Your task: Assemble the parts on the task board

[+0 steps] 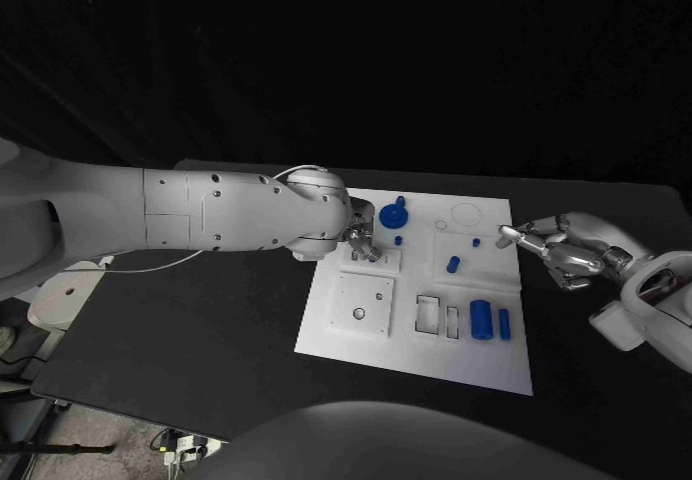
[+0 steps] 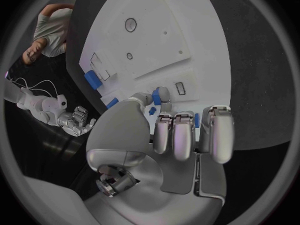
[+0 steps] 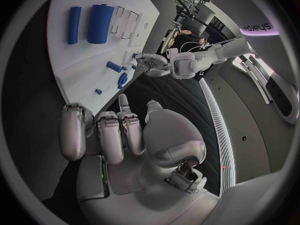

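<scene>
Two blue cylinders lie side by side at the near right of the task board on my black bench. Beyond them I log a short blue peg. Right hand hovers just off the board's right edge, fingers curled in, empty. Left hand reaches over the board's far left, fingers bent; whether they pinch a small blue part I cannot tell. Farthest: a round blue knob. No legible writing on the board.

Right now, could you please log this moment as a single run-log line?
left hand: over task board, small blue part at fingertips, grip unclear | right hand: empty, curled, off board edge | two blue cylinders: lying on board
</scene>
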`<state>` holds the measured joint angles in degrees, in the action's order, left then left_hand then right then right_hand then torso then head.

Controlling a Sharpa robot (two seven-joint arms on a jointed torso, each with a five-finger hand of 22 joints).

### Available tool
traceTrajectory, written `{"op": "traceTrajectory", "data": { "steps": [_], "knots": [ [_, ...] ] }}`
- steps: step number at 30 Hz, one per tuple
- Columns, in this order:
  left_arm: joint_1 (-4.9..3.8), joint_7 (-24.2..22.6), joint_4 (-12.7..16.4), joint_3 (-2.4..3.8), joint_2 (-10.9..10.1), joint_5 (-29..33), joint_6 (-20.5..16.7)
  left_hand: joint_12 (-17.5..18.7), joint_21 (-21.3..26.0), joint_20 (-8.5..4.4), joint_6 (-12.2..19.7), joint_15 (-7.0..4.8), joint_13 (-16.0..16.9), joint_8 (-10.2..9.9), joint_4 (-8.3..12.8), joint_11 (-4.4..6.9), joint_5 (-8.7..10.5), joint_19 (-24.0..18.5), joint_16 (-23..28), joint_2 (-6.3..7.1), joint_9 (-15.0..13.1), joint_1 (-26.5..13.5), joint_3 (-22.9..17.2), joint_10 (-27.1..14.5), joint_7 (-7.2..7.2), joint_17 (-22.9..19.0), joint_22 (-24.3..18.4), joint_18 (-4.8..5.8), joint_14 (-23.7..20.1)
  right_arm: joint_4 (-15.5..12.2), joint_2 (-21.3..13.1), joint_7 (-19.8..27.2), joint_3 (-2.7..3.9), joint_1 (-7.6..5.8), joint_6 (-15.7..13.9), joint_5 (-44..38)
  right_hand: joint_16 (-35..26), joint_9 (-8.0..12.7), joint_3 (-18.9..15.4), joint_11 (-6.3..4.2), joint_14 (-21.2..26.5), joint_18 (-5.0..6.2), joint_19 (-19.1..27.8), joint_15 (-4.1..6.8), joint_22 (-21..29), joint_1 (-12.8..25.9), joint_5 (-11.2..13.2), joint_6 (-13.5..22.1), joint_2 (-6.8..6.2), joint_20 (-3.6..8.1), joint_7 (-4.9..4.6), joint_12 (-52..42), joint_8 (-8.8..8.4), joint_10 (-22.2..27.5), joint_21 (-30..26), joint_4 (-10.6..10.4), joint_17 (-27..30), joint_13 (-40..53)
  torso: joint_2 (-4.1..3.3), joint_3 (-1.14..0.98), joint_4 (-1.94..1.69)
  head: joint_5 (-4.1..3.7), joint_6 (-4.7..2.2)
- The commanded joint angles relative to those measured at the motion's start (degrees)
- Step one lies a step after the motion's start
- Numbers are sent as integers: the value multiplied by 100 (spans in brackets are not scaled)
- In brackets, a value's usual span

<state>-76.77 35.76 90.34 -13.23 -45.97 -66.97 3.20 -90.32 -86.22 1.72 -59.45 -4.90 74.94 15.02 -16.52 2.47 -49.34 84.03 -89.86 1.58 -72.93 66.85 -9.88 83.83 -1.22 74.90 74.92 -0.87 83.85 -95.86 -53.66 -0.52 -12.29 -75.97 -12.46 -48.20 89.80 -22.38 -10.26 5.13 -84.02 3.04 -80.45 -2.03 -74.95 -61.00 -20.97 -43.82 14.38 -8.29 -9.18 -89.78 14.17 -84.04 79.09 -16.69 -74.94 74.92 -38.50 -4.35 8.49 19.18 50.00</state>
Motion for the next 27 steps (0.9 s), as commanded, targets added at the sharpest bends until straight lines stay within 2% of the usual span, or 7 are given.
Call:
{"op": "traceTrajectory", "data": {
  "steps": [1, 15, 24, 27],
  "knots": [
    [11, -5, 11, -4, 14, 86, 35, 32, 25, -12, 0, 2, 1506, 25, 0, 0, 25, 351, -14, -9, -5, 40, -44, 617, 14, 1510, 1377, -12, 615, 5, 8, -26, -1, 8, 100, -20, 20, 8, -21, -5, -598, 26, 43, 19, -1071, 7, 15, 27, 12, 10, 2, -22, -1, -596, -19, 10, -1506, 1508, -1, 1, 0, 2, 0],
    [38, 9, -43, -4, 33, -67, 69, 32, 41, -9, 13, 5, 1506, 24, 7, -2, 50, 341, -14, -23, -9, 55, -74, 617, 11, 1510, 1372, -16, 615, 19, 15, -49, -1, 21, 111, -21, 20, 10, -20, -4, -598, 30, 54, 18, -1066, -1, 10, 33, 13, 10, 0, -22, -4, -596, -33, 12, -1506, 1508, -1, 3, 7, 7, 0],
    [52, 10, -40, -4, 31, -198, 60, 32, 46, -6, 28, 8, 1506, 29, 28, -4, 76, 336, -14, -20, -20, 107, -125, 617, 11, 1510, 1370, -18, 615, 25, 12, -52, -2, 34, 117, -21, 20, 12, -20, -5, -598, 30, 56, 18, -1065, -4, 10, 37, 13, 10, 0, -22, -7, -596, -34, 12, -1506, 1508, -3, 1, -1, 6, 0],
    [55, 5, -28, -4, 32, -211, 53, 32, 51, -4, 37, 10, 1506, 36, 40, -6, 147, 332, -14, -10, -32, 153, -163, 617, 7, 1510, 1368, -19, 615, 28, 14, -53, -2, 42, 121, -21, 20, 15, -21, -5, -598, 31, 59, 18, -1064, -7, 9, 44, 14, 10, -1, -22, -11, -596, -38, 12, -1506, 1508, -4, 0, -3, 7, 0]
  ]
}}
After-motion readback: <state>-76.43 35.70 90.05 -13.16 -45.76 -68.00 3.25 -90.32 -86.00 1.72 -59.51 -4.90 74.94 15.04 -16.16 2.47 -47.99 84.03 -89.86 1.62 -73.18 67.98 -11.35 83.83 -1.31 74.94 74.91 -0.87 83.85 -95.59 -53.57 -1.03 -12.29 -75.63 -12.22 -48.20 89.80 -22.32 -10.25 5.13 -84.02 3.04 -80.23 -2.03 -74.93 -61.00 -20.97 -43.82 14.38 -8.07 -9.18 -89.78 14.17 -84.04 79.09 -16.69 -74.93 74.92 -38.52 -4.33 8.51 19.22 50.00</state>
